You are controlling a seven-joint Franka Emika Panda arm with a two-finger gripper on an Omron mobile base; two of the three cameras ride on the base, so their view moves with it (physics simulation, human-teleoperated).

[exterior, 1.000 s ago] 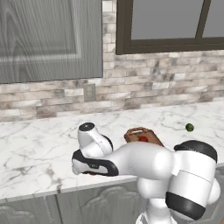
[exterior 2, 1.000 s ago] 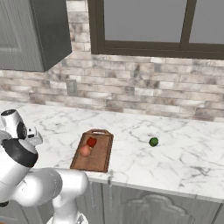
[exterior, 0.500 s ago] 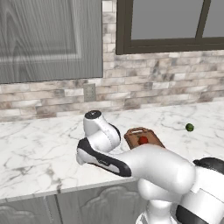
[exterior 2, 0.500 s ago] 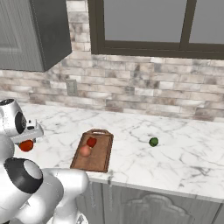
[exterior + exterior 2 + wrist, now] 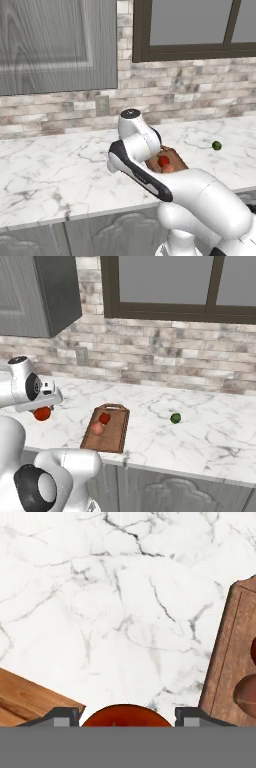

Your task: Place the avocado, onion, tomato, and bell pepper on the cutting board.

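While the white arm hangs over the marble counter [image 5: 210, 441], its two-finger gripper [image 5: 127, 718] sits closed around the round orange-red tomato [image 5: 42, 413], one dark fingertip [image 5: 62, 717] on each side of it, the ball lifted clear of the stone. From the right side the tomato shows well to the left of the rectangular brown wooden cutting board [image 5: 115, 438], with a stretch of bare white marble between them. On the board, handle loop toward the brick wall, rest the deep red bell pepper [image 5: 104, 418] and, just nearer the front, the pale peach-pink onion [image 5: 97, 429], both inside the raised rim. They crowd the left half; the right half and the front end of the board lie open. The board's front edge runs close to the counter's lip. Off to the right, well apart from the board, the small dark green avocado [image 5: 175, 418] sits alone on open counter.
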